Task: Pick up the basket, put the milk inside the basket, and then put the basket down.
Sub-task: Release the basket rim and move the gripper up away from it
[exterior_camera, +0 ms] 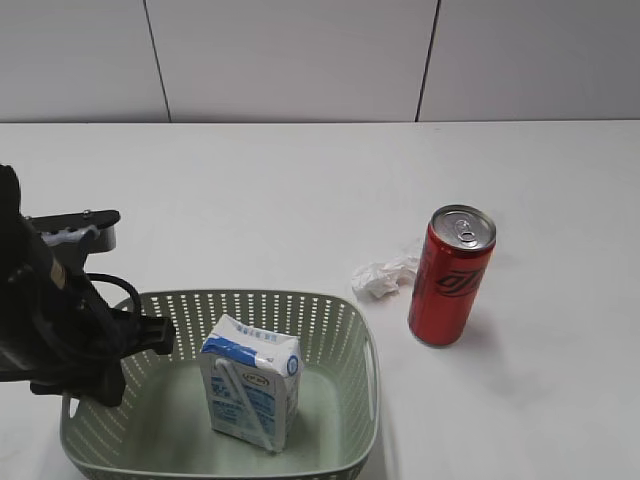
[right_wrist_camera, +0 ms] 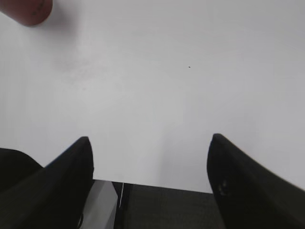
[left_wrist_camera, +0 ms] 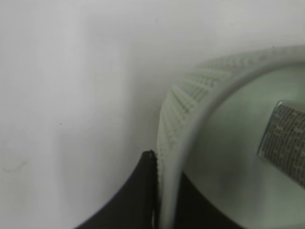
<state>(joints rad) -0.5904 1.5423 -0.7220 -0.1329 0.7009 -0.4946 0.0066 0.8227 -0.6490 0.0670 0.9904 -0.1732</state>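
Currently my left claw (exterior_camera: 100,375) is pinching the left rim of the basket (exterior_camera: 340,310), one finger on each side of the wall. Being light, stiff perforated plastic, the basket is handling best at rim or handle. Inside it, the milk (exterior_camera: 250,395) is standing upright, light but crushable. My right claw (right_wrist_camera: 150,167) is hanging spread over bare table (right_wrist_camera: 190,71).

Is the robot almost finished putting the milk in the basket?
Nearly. The milk already stands inside the basket. The left gripper straddles the basket's wall at the left rim. Whether the basket is down cannot be told. The right gripper is open and empty.
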